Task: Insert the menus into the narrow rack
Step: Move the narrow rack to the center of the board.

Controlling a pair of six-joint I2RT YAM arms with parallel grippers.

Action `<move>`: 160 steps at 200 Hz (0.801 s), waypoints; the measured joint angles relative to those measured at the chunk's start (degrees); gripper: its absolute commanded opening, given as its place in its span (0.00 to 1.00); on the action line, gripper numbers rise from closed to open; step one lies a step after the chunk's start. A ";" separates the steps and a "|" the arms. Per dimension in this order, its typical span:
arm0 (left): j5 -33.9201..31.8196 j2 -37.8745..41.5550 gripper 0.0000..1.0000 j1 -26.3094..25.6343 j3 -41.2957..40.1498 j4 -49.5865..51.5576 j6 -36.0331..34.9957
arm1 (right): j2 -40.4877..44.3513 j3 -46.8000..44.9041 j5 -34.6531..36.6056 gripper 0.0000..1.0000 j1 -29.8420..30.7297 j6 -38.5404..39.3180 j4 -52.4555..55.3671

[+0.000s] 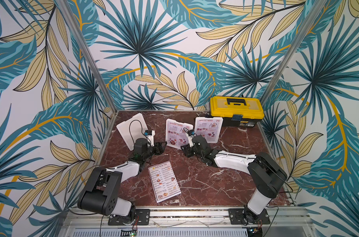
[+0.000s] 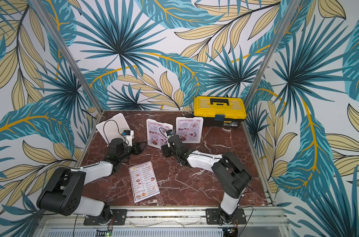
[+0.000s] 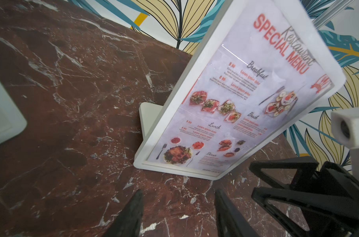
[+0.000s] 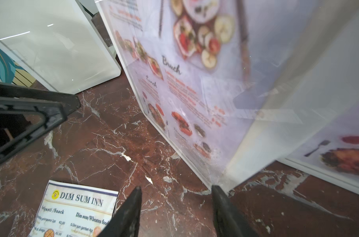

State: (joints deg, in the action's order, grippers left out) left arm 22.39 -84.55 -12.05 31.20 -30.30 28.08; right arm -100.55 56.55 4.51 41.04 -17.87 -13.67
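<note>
Your left hand [image 3: 178,190] is hanging low over the desk [image 1: 215,184], its fingers standing apart and gripping nothing, facing the middle stand [image 3: 148,117]. Your right hand [image 4: 176,187] is gaping empty too, one fingertip just beside that stand's lower corner. The DIM SUM INN menu [image 1: 164,183] is lying flat on the desk in front of both hands. One SPECIAL MENU sheet [image 1: 177,134] is sitting upright in the middle stand, the other SPECIAL MENU sheet [image 1: 207,130] in the right stand [image 1: 220,127]. The left stand [image 1: 129,127] is showing a blank white face.
</note>
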 measured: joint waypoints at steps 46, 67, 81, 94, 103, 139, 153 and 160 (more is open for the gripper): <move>1.70 -8.44 0.52 -0.31 4.92 -0.11 2.25 | -4.57 4.22 2.16 0.54 0.00 -1.27 0.22; 2.05 -11.30 0.51 -0.35 6.29 -0.09 3.15 | -6.56 5.07 2.95 0.54 -0.09 -1.75 0.26; 2.19 -12.85 0.51 -0.35 7.26 -0.09 3.82 | -7.91 5.57 2.99 0.54 -0.26 -2.14 0.31; 2.25 -14.38 0.50 -0.37 8.41 -0.09 4.46 | -8.87 5.99 2.95 0.54 -0.72 -2.51 0.39; 2.29 -15.50 0.50 -0.37 9.29 -0.11 4.85 | -9.60 6.54 2.93 0.54 -1.14 -2.78 0.48; 2.54 -19.80 0.49 -0.26 12.59 -0.15 6.29 | -12.09 8.63 2.78 0.53 -2.62 -3.56 0.52; 2.51 -20.98 0.49 -0.11 13.62 -0.15 6.80 | -12.44 9.03 2.64 0.53 -2.99 -3.78 0.63; 2.51 -21.55 0.49 0.04 14.14 -0.17 7.02 | -12.68 9.35 2.62 0.53 -3.19 -3.87 0.72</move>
State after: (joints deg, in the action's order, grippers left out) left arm 24.91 -106.10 -12.01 45.34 -30.48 35.09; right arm -113.23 65.91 7.14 37.85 -21.74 -12.95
